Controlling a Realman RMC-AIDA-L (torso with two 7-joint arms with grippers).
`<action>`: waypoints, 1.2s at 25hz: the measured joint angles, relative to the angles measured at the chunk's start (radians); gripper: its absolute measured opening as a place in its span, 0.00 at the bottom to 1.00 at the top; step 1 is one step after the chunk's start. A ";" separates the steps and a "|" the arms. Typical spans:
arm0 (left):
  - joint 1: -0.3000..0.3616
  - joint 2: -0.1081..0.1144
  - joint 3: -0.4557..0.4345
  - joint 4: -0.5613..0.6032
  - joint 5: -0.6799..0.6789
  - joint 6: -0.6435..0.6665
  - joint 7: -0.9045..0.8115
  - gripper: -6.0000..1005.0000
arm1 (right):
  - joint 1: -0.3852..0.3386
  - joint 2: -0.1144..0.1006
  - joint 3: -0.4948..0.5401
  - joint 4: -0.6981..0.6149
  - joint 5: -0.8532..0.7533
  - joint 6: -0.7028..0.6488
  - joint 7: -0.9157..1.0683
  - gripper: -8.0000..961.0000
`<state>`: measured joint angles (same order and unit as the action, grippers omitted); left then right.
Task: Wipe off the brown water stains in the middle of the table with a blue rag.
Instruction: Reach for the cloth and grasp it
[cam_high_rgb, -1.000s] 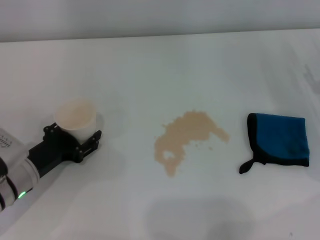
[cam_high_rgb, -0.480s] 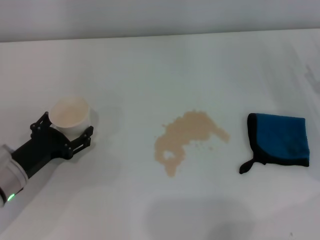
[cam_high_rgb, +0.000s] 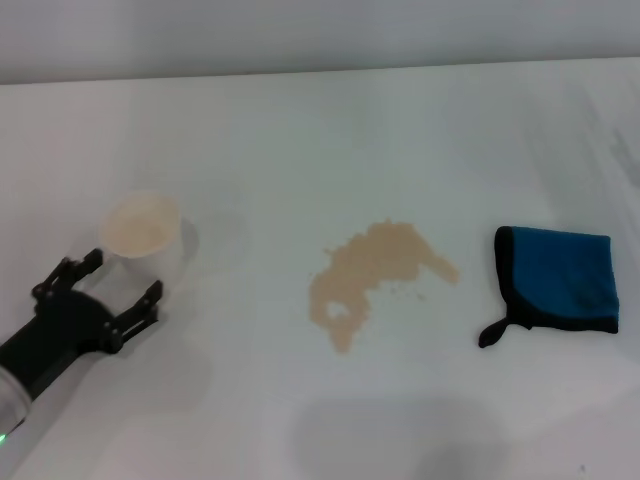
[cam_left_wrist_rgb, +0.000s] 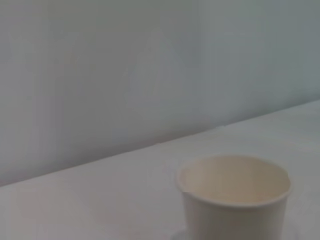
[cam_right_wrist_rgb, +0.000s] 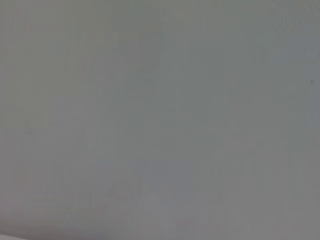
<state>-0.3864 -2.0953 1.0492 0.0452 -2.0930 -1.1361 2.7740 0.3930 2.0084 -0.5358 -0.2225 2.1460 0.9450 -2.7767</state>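
The brown water stains (cam_high_rgb: 372, 277) lie as a tan blotch in the middle of the white table (cam_high_rgb: 330, 150). The blue rag (cam_high_rgb: 560, 283) with black edging lies flat at the right, its loop tab toward the front. My left gripper (cam_high_rgb: 105, 290) is open and empty at the front left, just in front of a white paper cup (cam_high_rgb: 143, 232) and clear of it. The cup also shows in the left wrist view (cam_left_wrist_rgb: 235, 197). My right gripper is out of view; the right wrist view shows only plain grey.
The paper cup stands upright at the left of the table. A grey wall (cam_high_rgb: 320, 35) runs behind the table's far edge. Bare tabletop lies between the cup, the stain and the rag.
My left gripper has let go of the paper cup and drawn back toward the front left. The cup stays standing on the table. The stain and the rag have not moved.
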 joint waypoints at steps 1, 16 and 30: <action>0.009 0.000 0.000 0.000 -0.006 -0.005 0.003 0.88 | -0.001 0.000 0.000 0.000 0.000 0.000 0.000 0.80; 0.221 0.010 0.000 0.001 -0.327 -0.312 0.016 0.88 | -0.138 -0.011 -0.217 -0.386 -0.369 -0.057 0.627 0.80; 0.218 0.015 0.000 0.013 -0.410 -0.318 0.030 0.88 | -0.031 -0.011 -0.309 -1.063 -1.472 0.317 1.873 0.80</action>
<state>-0.1688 -2.0803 1.0492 0.0580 -2.5029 -1.4541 2.8040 0.3624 1.9976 -0.8444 -1.2855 0.6745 1.2618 -0.9036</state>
